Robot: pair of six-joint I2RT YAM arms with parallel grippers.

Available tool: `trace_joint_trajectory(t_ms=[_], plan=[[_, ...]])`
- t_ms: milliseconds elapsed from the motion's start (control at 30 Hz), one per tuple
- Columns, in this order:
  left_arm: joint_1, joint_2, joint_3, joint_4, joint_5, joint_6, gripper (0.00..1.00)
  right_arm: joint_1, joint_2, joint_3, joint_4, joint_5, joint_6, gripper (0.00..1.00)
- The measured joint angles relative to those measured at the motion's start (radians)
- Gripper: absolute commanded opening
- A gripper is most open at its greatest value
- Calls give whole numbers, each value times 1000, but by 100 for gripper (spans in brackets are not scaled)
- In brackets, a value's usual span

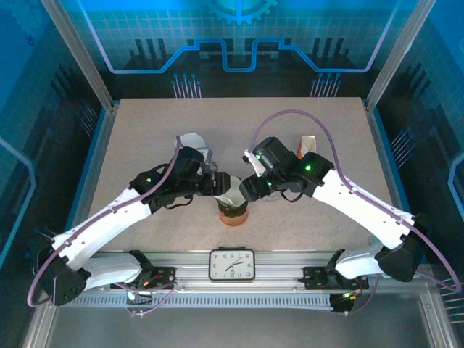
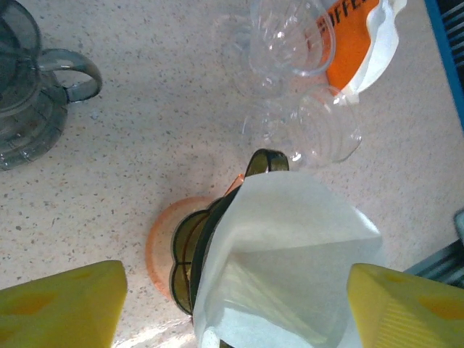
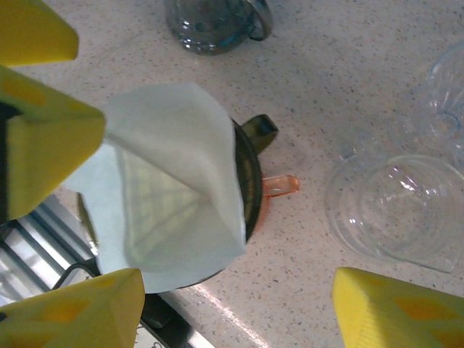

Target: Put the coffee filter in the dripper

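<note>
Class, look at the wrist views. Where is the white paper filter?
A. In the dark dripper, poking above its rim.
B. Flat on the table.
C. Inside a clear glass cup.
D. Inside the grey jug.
A: the filter stands as an open cone in the dripper, its edge above the rim; the jug and glass cups sit apart from it.

left end effector (image 1: 217, 183), right end effector (image 1: 246, 190), coffee filter (image 1: 231, 196) atop dripper (image 1: 233, 216)

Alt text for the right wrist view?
A white paper coffee filter, opened into a cone, sits in a dark dripper on the speckled table. The right gripper stands wide open, its yellow fingers at the bottom corners. Clear glassware lies at right, a grey jug at top.
</note>
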Motion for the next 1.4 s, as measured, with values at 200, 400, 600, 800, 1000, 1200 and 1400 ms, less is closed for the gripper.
trace_joint_trajectory(t_ms=[200,400,600,800,1000,1200,1400], plan=[[-5,36,5,-68,56,32,63,-44,0,-43,28,-5,-1,71],[-10,47,9,-126,90,49,48,-48,11,-46,66,-32,-2,72],[-10,47,9,-152,109,67,41,-48,80,-43,80,-55,-6,72],[-10,47,9,-155,115,71,41,-48,130,-24,98,-50,-5,69],[-10,47,9,-155,115,71,39,-48,132,-24,119,-45,-14,58],[-10,49,9,-155,115,71,39,-45,132,-21,129,-49,-33,40],[-10,53,9,-154,115,71,39,-29,132,-19,130,-49,-41,21]])
